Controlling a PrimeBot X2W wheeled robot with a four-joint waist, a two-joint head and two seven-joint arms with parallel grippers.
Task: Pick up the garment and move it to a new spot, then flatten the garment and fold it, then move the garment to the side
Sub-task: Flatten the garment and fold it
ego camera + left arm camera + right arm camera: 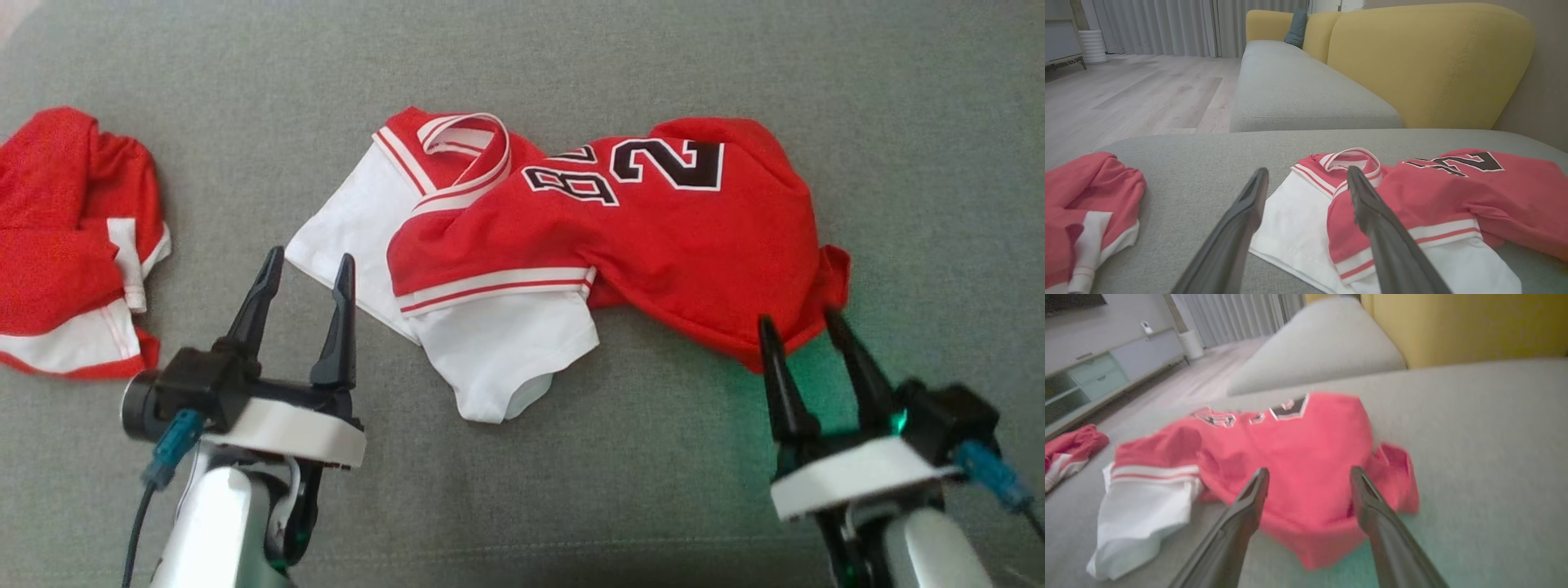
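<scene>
Pincers spread and empty: my left pincer [310,257] beside the red jersey [669,237], my right pincer [798,320] at its hem

I read two black, white-edged characters on the red jersey [653,220]: a clear 2 [669,163] and, beside it, a smaller letter B. I find no other lettering legible.

Left gripper [310,257] sat at lower left, fingers spread, empty, leaning slightly right. Right gripper [798,318] at lower right, fingers likewise parted, leaning left.
</scene>
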